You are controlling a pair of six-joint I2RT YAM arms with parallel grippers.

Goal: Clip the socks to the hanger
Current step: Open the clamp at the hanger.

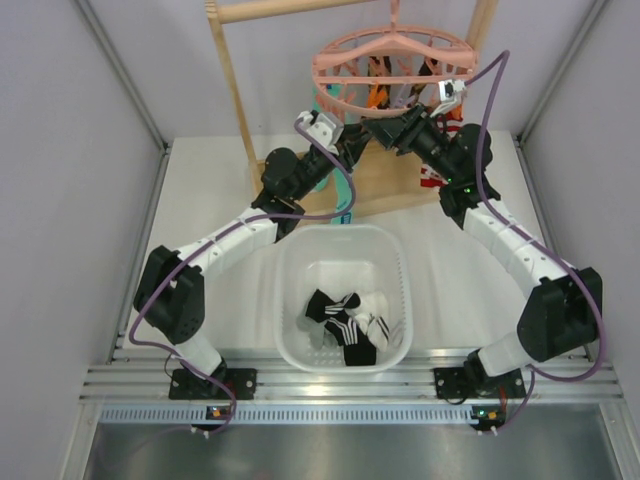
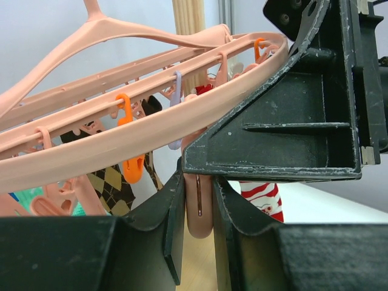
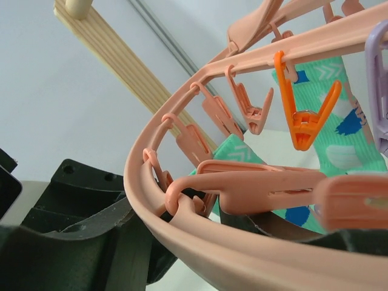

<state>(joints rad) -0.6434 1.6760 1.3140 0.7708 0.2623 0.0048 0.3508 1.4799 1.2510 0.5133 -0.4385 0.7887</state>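
**Both arms up at the hanger, socks left in the basket**

Near the table's near edge, the black-and-white socks (image 1: 345,325) lay in the white laundry basket (image 1: 284,310), neither arm holding one. Toward the far edge, the left gripper (image 2: 199,200) had its jaws drawn narrow, clamped on a dangling pink peg (image 2: 199,212) under the outer ring of the pink hanger (image 1: 400,40). The right gripper (image 1: 385,125) pressed close against that ring just above. I could not tell how wide its jaws stood or whether they held anything. Behind hung an orange peg (image 3: 303,121) and a teal sock (image 3: 339,139), then the wooden rack (image 1: 232,90). The risk was that two arms leaning on a freely hung hanger would tilt or swing it. The peg might then slip free, or the right arm's cable might catch the ring.
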